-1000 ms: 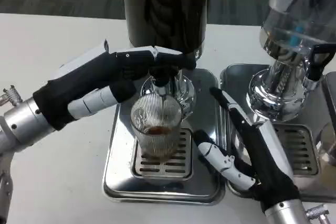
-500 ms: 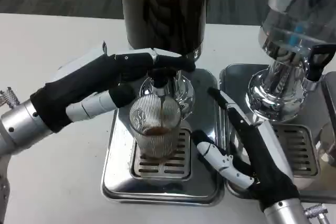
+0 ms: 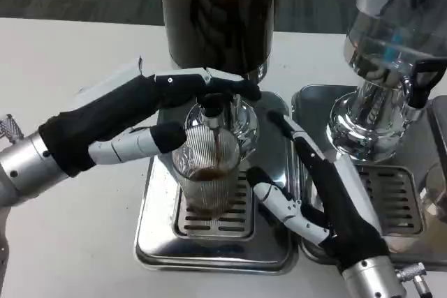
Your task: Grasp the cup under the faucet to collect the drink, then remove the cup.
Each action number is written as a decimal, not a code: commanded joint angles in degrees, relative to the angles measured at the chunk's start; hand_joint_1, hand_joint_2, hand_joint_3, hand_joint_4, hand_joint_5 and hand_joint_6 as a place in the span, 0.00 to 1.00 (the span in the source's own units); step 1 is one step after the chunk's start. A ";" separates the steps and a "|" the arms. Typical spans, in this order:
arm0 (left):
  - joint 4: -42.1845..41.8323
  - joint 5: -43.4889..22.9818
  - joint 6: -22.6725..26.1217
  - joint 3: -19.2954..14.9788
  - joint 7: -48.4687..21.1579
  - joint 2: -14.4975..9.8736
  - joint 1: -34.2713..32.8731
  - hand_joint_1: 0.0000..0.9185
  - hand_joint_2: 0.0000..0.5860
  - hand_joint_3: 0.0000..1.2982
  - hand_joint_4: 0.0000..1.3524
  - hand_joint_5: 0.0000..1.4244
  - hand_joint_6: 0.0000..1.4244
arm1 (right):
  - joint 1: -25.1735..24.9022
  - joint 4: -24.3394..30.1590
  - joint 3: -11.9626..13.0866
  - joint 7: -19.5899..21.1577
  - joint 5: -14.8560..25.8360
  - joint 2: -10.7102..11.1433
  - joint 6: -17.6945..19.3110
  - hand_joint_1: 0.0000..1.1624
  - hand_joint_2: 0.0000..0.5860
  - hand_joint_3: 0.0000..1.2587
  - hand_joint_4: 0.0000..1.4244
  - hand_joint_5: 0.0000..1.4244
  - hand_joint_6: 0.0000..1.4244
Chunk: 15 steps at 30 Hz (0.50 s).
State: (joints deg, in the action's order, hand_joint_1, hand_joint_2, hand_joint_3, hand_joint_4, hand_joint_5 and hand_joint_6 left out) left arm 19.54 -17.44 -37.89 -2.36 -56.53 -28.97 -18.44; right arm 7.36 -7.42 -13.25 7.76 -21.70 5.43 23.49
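A ribbed glass cup [image 3: 207, 172] stands on the grate of the steel drip tray [image 3: 157, 242], under the faucet [image 3: 213, 107] of the dark drink dispenser [image 3: 220, 12]. A thin dark stream runs into it, and brown drink lies at its bottom. My left hand [image 3: 129, 120] reaches in from the left, its long fingers [image 3: 209, 85] lying over the faucet top and its thumb against the cup's left rim. My right hand [image 3: 318, 186] is spread just right of the cup with its thumb close to the glass. I cannot tell whether it touches.
A second dispenser [image 3: 394, 40] with a clear tank stands at the right on its own steel tray [image 3: 391, 183]. Its black tap handle [image 3: 419, 78] sticks out below the tank. The white table [image 3: 63, 242] extends to the left.
My right hand has moved left and forward, closer to the cup. My left thumb is still at the cup's rim. The drink keeps running into the cup.
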 commanded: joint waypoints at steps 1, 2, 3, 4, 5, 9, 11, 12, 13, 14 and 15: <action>-0.84 1.45 -0.98 1.54 -1.25 -1.02 1.21 0.00 0.17 0.25 0.17 0.11 0.18 | -0.85 -1.04 -0.27 0.09 -0.23 -0.24 -0.50 0.33 0.41 0.10 0.06 0.05 0.02; -0.78 1.49 -0.95 1.61 -1.17 -1.05 1.18 0.00 0.17 0.25 0.17 0.11 0.18 | -0.91 -1.16 -0.27 0.13 -0.18 -0.30 -0.43 0.33 0.41 0.10 0.06 0.05 0.02; -0.84 1.50 -0.93 1.69 -1.07 -1.09 1.22 0.00 0.17 0.25 0.17 0.11 0.18 | -1.00 -1.25 -0.27 0.07 -0.12 -0.32 -0.42 0.33 0.41 0.10 0.06 0.05 0.02; -0.82 1.50 -0.95 1.74 -0.98 -1.14 1.25 0.00 0.17 0.25 0.17 0.11 0.18 | -1.08 -1.29 -0.30 0.10 -0.26 -0.29 -0.42 0.33 0.41 0.10 0.06 0.05 0.02; -0.92 1.53 -0.98 1.82 -0.84 -1.16 1.36 0.00 0.17 0.25 0.17 0.11 0.18 | -1.09 -1.38 -0.28 0.06 -0.18 -0.30 -0.37 0.33 0.41 0.10 0.06 0.05 0.02; -1.01 1.51 -1.17 2.01 -0.63 -1.30 1.39 0.00 0.17 0.25 0.17 0.11 0.18 | -1.34 -1.52 -0.27 0.10 -0.12 -0.41 -0.27 0.33 0.41 0.10 0.06 0.05 0.02; -1.10 1.36 -1.01 2.05 -0.58 -1.38 1.39 0.00 0.17 0.25 0.17 0.11 0.18 | -1.69 -1.82 -0.35 -0.16 0.07 -0.47 -0.31 0.33 0.41 0.10 0.06 0.05 0.02; -1.21 1.29 -0.97 2.07 -0.50 -1.41 1.49 0.00 0.17 0.25 0.17 0.11 0.18 | -1.89 -1.91 -0.50 -0.22 0.11 -0.62 -0.30 0.33 0.41 0.10 0.06 0.05 0.02; -1.35 1.18 -0.94 2.08 -0.44 -1.46 1.59 0.00 0.17 0.25 0.17 0.11 0.18 | -1.98 -1.95 -0.62 -0.24 0.12 -0.71 -0.26 0.33 0.41 0.10 0.06 0.05 0.02; -1.51 1.09 -0.92 2.10 -0.38 -1.51 1.72 0.00 0.17 0.25 0.17 0.11 0.18 | -1.95 -1.82 -0.74 -0.13 0.06 -0.85 -0.21 0.33 0.41 0.10 0.06 0.05 0.02; -1.58 1.03 -0.95 2.11 -0.31 -1.54 1.78 0.00 0.17 0.26 0.17 0.11 0.18 | -2.00 -1.66 -0.88 -0.23 0.09 -0.89 -0.19 0.33 0.41 0.10 0.06 0.05 0.02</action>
State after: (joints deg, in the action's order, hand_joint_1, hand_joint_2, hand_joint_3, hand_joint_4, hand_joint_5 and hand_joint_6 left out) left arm 19.03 -17.42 -38.04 -1.42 -55.23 -29.78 -18.24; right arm 5.97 -8.85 -13.73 7.75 -21.94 4.98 23.36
